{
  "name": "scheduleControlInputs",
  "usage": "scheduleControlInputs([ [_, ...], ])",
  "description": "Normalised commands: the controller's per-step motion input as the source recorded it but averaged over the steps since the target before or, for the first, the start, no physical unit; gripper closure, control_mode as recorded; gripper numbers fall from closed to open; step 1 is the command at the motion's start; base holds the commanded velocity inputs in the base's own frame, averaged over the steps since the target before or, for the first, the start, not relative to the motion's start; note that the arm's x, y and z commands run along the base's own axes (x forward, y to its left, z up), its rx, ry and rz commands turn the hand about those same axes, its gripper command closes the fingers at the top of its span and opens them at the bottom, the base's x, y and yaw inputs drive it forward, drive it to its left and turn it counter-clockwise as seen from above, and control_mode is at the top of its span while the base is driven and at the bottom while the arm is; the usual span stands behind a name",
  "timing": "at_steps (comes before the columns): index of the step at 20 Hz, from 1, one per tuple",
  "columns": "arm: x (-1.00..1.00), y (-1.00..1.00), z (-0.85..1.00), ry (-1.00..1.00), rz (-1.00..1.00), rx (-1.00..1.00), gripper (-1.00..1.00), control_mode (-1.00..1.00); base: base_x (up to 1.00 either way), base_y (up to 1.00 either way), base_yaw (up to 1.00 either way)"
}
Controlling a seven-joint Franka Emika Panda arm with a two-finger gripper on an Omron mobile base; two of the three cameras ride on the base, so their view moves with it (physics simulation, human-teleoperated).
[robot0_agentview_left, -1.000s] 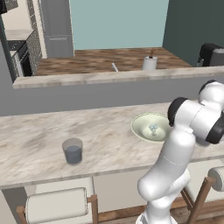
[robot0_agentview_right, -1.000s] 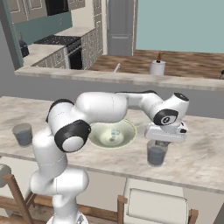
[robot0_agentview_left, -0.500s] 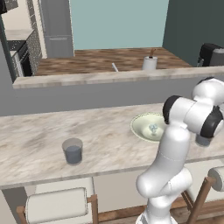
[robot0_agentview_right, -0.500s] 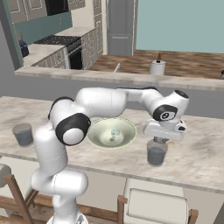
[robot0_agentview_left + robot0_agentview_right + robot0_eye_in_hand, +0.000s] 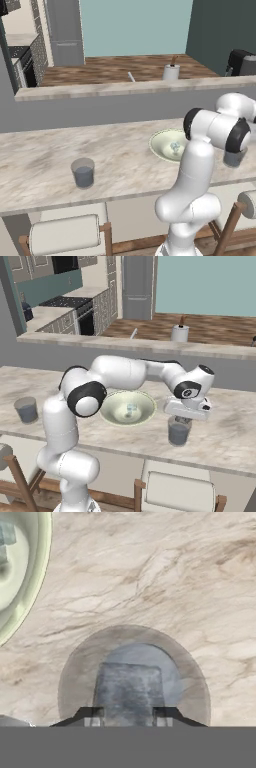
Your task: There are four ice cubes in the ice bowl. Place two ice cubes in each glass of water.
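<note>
My gripper [image 5: 129, 716] hangs right above one glass of water [image 5: 75, 682], shut on a whitish-grey ice cube [image 5: 129, 692] held over the water. From the right base view the gripper [image 5: 183, 419] sits just over this glass [image 5: 178, 433], to the right of the ice bowl [image 5: 112, 406]. Ice cubes [image 5: 131, 408] lie in the bowl's middle. The other glass of water [image 5: 26, 409] stands far left on the counter. In the left base view the arm partly hides the near glass [image 5: 234, 159], while the bowl [image 5: 161, 145] and the far glass [image 5: 83, 172] show.
A white mug [image 5: 179, 332] with a brown stick stands beyond the raised ledge behind the counter. A dark appliance [image 5: 240, 62] sits at the far right, beyond that ledge. Stools stand below the counter's front edge.
The arm's elbow has swung slightly toward the bowl. The gripper has stayed over the right glass with the cube in it.
</note>
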Motion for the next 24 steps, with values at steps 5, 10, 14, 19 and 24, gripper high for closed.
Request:
scheduleControlInputs([
  [5, 0.18, 0.0, -0.08, 0.0, -0.05, 0.0, 1.0, -1.0, 0.0, 0.0, 0.0],
  [10, 0.2, -0.06, -0.03, 0.0, -0.05, 0.0, 1.0, -1.0, 0.0, 0.0, 0.0],
  [14, 0.05, -0.26, -0.09, 0.0, -0.07, 0.0, 1.0, -1.0, 0.0, 0.0, 0.0],
  [19, 0.15, -0.15, -0.15, 0.0, -0.07, 0.0, 1.0, -1.0, 0.0, 0.0, 0.0],
  [24, 0.05, 0.01, -0.01, 0.0, -0.05, -0.01, 1.0, -1.0, 0.0, 0.0, 0.0],
])
